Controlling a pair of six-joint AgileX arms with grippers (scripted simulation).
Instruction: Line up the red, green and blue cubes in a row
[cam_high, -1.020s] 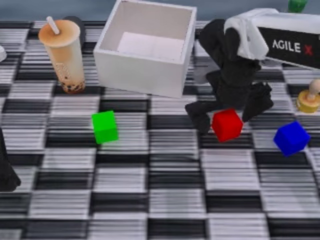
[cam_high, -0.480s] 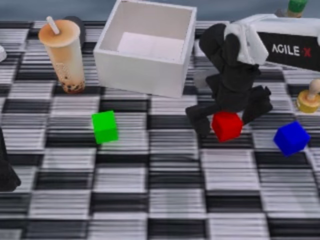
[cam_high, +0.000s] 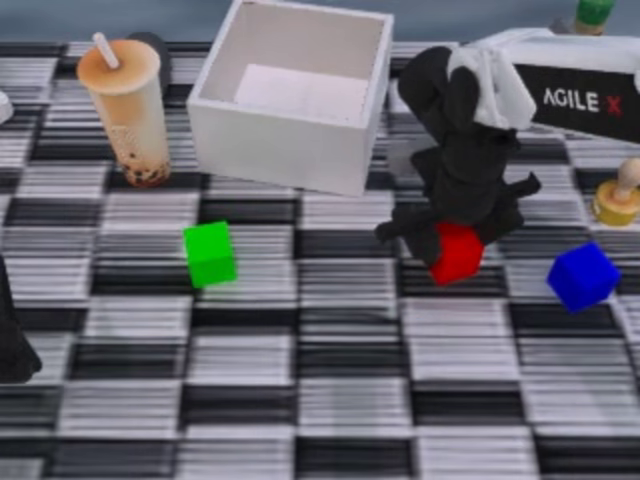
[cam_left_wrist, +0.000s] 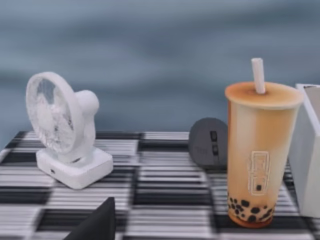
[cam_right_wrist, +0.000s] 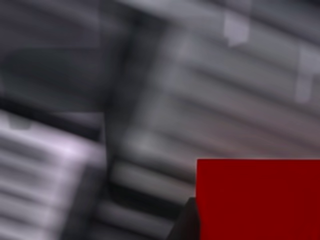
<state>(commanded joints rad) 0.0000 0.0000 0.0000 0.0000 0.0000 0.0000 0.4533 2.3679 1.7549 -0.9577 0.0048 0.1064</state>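
The red cube (cam_high: 462, 256) lies on the checkered table right of the middle, and my right gripper (cam_high: 455, 230) stands over it, shut on it from both sides. In the right wrist view the red cube (cam_right_wrist: 257, 200) fills one corner, right against the gripper. The green cube (cam_high: 210, 254) rests alone left of the middle. The blue cube (cam_high: 583, 276) sits near the right edge, apart from the gripper. My left gripper (cam_high: 12, 345) is parked at the table's left edge.
A large open white box (cam_high: 290, 140) stands at the back middle, close to the right arm. A bubble tea cup (cam_high: 128, 105) is at the back left, with a white fan (cam_left_wrist: 65, 130) beyond it. A yellow stamp-like object (cam_high: 618, 200) sits at the right edge.
My right gripper's fingers have drawn in from either side of the red cube and now clamp it. The cubes and the left arm have not moved.
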